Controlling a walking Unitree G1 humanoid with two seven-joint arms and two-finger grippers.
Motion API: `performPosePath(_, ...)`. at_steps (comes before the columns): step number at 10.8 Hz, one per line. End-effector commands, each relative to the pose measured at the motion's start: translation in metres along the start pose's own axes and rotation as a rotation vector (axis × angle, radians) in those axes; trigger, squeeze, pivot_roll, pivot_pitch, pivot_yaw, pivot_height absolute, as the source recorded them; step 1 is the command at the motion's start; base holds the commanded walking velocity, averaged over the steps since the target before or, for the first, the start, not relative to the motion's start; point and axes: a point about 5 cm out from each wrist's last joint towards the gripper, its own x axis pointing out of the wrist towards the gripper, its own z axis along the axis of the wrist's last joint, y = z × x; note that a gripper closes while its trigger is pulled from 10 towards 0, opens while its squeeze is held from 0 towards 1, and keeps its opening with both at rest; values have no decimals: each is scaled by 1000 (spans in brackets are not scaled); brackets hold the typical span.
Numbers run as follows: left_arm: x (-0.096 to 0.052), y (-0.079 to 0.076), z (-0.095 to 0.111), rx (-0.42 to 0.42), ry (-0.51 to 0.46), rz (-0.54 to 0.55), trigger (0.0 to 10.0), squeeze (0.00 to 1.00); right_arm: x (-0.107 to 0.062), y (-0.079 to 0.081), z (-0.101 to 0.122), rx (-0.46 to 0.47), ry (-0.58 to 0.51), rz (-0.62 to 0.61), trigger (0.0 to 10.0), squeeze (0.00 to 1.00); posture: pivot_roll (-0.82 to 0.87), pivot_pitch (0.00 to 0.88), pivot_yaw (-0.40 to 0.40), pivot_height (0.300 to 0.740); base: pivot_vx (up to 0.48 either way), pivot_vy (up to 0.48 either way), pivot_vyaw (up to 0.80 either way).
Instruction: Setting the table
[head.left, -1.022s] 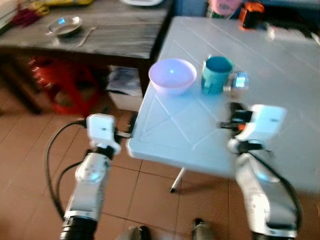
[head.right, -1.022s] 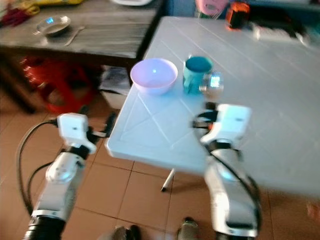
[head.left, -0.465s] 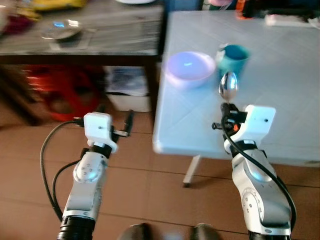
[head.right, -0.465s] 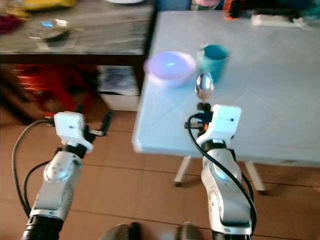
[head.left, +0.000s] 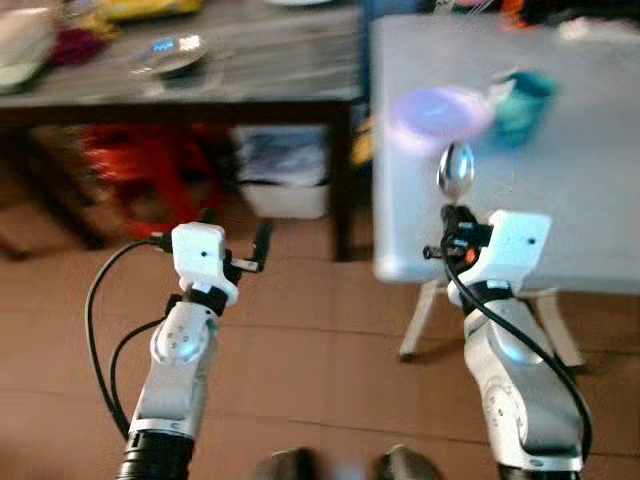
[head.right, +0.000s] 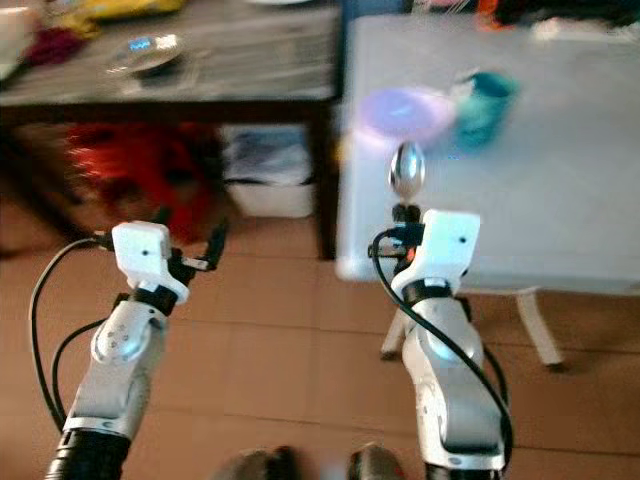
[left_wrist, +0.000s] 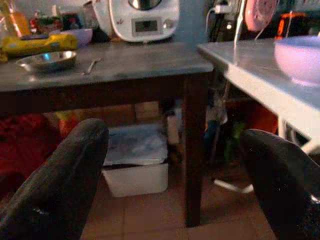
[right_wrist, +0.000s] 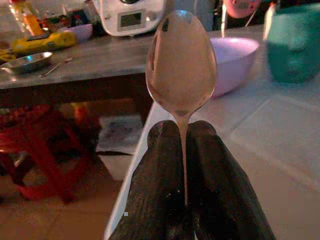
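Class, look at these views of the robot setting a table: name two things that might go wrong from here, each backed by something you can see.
1. The right gripper pinches the spoon only by its thin handle, bowl upward, so it might tilt or slip.
2. The pink bowl sits near the white table's edge with the teal cup beside it; an arm reaching in might knock them.

Blurred head views, dim wrist views

Your right gripper (right_wrist: 183, 150) pinches the spoon (right_wrist: 181, 65) by its handle, bowl out front. Beyond it, a pink bowl (right_wrist: 235, 62) and teal cup (right_wrist: 295, 45) sit on the white table (right_wrist: 280, 145).
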Motion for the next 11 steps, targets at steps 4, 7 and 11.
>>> performPosePath(4, 0, -7, -2, -8, 11, -25, 10000, 0, -3, -4, 1, -15, -7, -8, 10000, 0, -95, 210, 89, 740, 0, 475, 308)
performPosePath(7, 1, -8, -2, -7, 13, -29, 10000, 0, -3, -3, 0, -16, -9, -7, 10000, 0, -95, 211, 92, 740, 0, 480, 531)
performPosePath(11, -1, -11, -2, 2, 3, -33, 10000, 0, -3, -4, -3, -7, 3, -13, 10000, 0, -91, 210, 94, 740, 0, 317, 247)
